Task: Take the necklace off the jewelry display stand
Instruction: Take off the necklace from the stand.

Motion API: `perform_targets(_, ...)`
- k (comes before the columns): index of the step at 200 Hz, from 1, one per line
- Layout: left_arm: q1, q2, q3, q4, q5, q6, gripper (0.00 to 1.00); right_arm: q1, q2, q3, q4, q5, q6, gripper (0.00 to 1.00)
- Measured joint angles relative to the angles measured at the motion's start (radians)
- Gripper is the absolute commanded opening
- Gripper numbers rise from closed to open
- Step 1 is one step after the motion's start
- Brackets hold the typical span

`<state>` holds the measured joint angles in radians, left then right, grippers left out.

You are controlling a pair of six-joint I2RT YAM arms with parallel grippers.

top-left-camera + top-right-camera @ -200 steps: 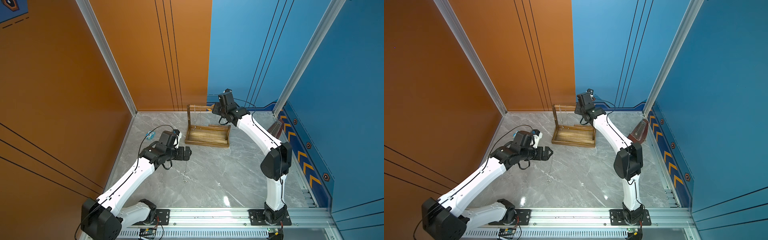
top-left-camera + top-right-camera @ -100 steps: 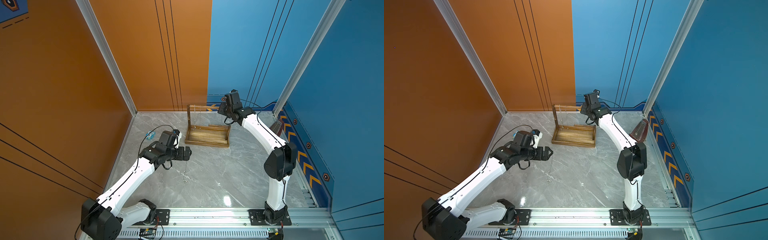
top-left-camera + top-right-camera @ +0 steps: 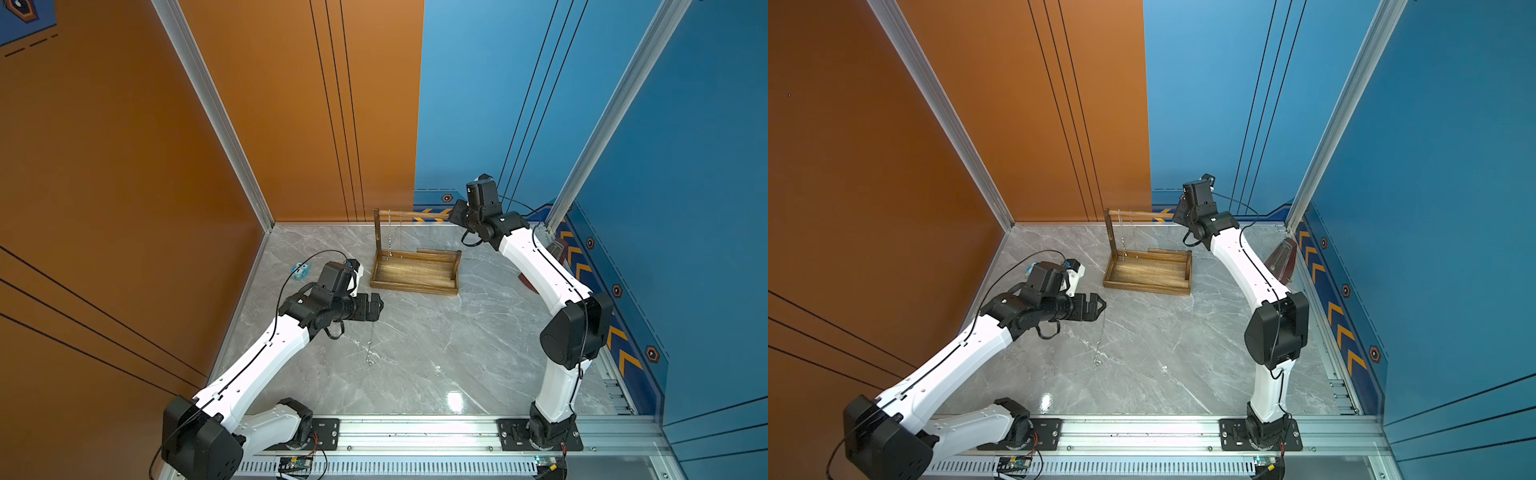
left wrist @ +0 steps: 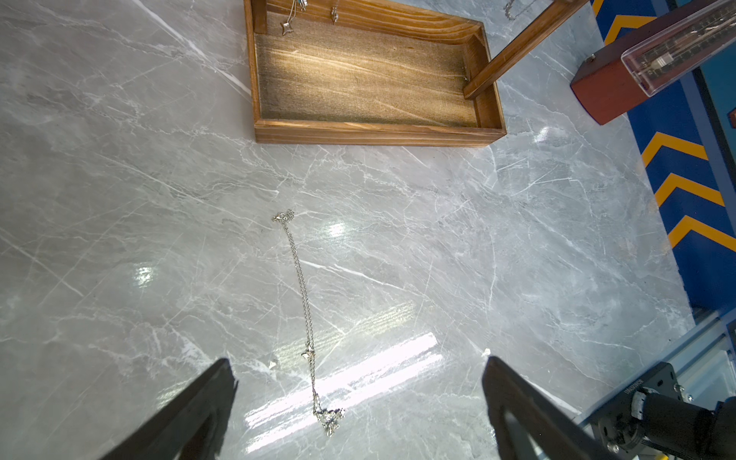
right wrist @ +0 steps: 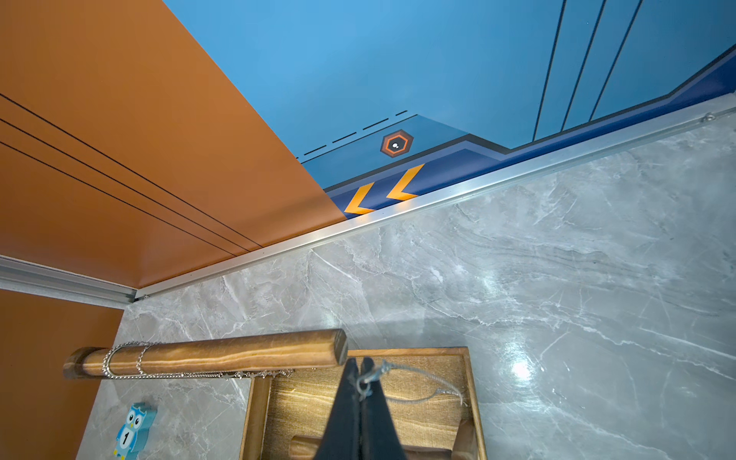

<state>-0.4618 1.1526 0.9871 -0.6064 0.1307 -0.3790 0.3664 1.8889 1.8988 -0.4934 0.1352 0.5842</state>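
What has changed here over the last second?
The right gripper, shut on a necklace, has drawn sideways past the free end of the top rod. The left gripper stayed open and still, over the other necklace lying on the table.

1. Tabletop point(image 3: 415, 374): grey marble pattern with white veining.
2. Jewelry display stand point(image 4: 374, 133): mid-brown wood with darker streaked grain.
3. Necklace point(image 4: 302, 286) on the tabletop: silver chain and pendants.
4. Second necklace point(image 5: 372, 378) at the right claw point(image 5: 360, 364): apparently grey-silver, but the view is blurred.
5. Left claw point(image 4: 358, 360) and right claw: black.
6. Metronome point(image 4: 605, 91): dark red body with a clear cover.
7. Owl figure point(image 5: 131, 430): light blue with a white face and a black numeral.
8. Orange wall point(image 3: 291, 104) and blue wall point(image 3: 478, 104): thin black lines.
9. Skirting band point(image 4: 685, 191): navy with orange chevrons.
10. Left arm point(image 3: 257, 365) and right arm point(image 3: 536, 266): white with black joints.
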Motion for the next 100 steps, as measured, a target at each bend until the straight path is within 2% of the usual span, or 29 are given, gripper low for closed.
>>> perform_targets(100,-0.004,-0.004,-0.005,0.000,-0.030,0.016,0.99,-0.043,-0.122,-0.046,0.000,-0.031,-0.001,0.00)
